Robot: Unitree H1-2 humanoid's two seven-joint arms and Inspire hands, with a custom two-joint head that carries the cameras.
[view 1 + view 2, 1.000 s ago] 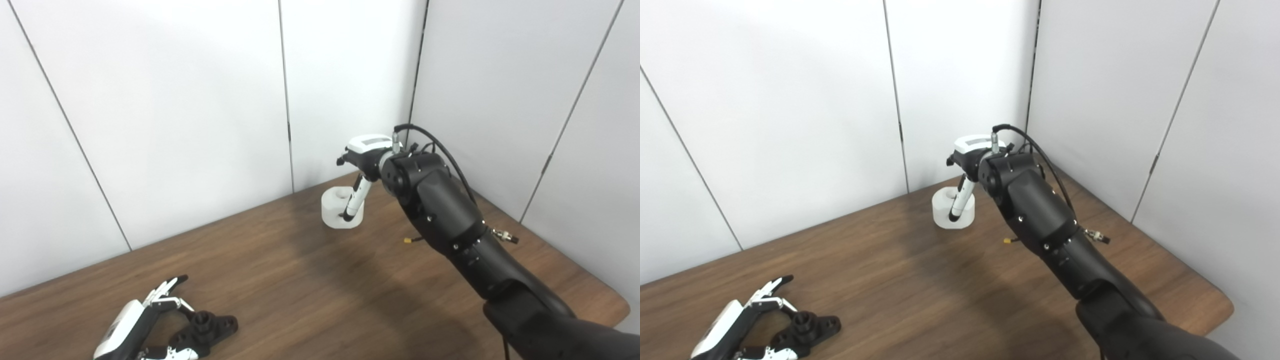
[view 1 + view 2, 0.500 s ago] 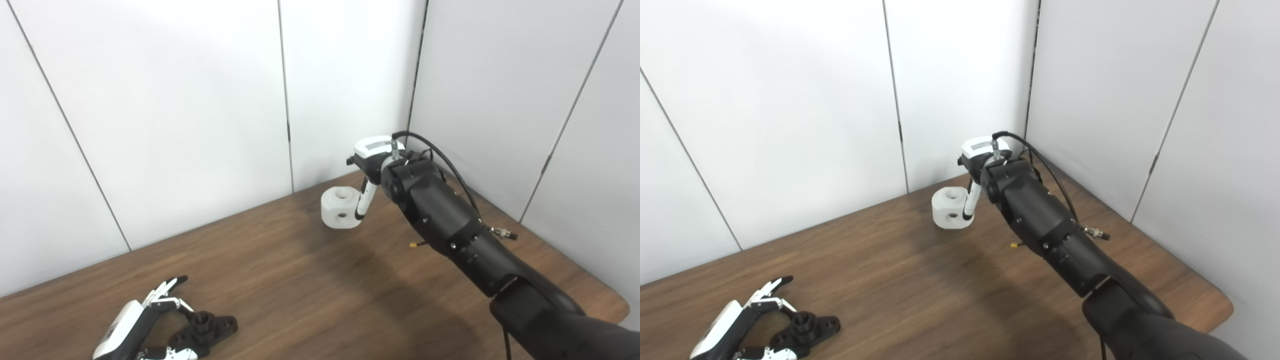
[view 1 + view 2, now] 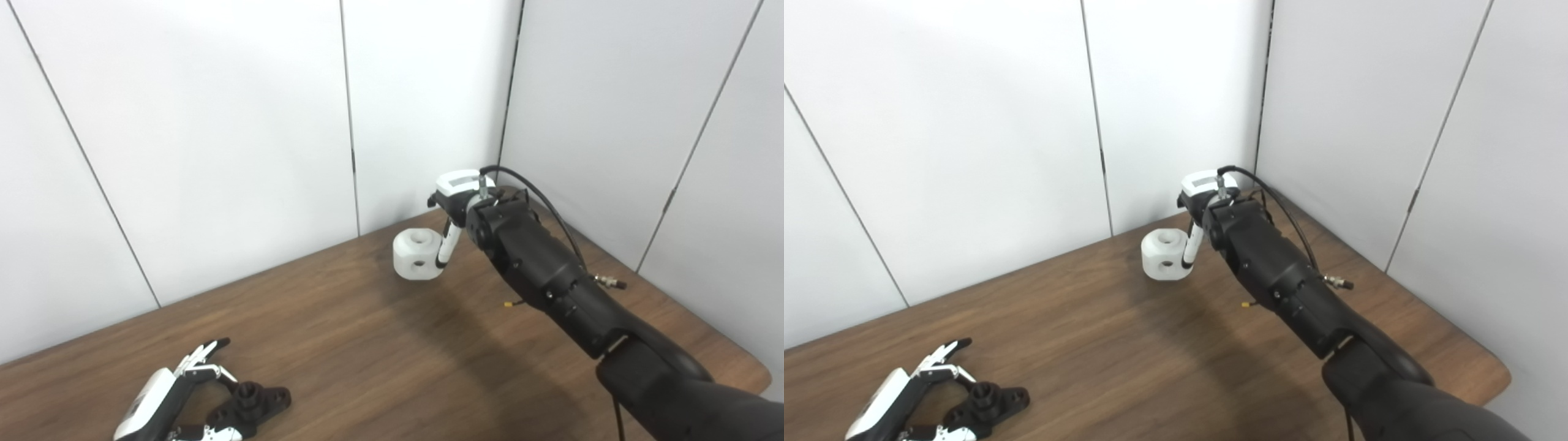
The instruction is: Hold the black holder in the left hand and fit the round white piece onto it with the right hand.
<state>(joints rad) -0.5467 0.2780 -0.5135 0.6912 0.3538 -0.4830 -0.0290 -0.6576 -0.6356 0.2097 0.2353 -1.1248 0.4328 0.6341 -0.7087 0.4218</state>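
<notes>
A brown wood-grain counter (image 3: 367, 343) fills the lower half of the frame, set into a corner of plain white wall panels (image 3: 214, 135).

At the lower left of the frame, the left robot hand (image 3: 177, 407) lies low on the counter, white-backed with dark fingertips. Its fingers and thumb are spread around the black holder (image 3: 254, 399), a small dark part with a round raised collar on top, which sits on the counter between them. Whether the fingers actually press on the holder or only bracket it cannot be told from either view.

From the lower right corner of the frame, a thick black arm (image 3: 551, 282) stretches up toward the centre, with a black cable looping over its wrist. At its end, just right of centre near the back wall, the right robot hand (image 3: 456, 205) points downward. One white finger with a dark tip (image 3: 446, 248) lies against the right side of the round white piece (image 3: 416, 252). Its other fingers are hidden, so its grip cannot be judged. The piece is a chunky white cylinder with a hole in its top and another in its side. It sits at the far edge of the counter, well apart from the holder.
</notes>
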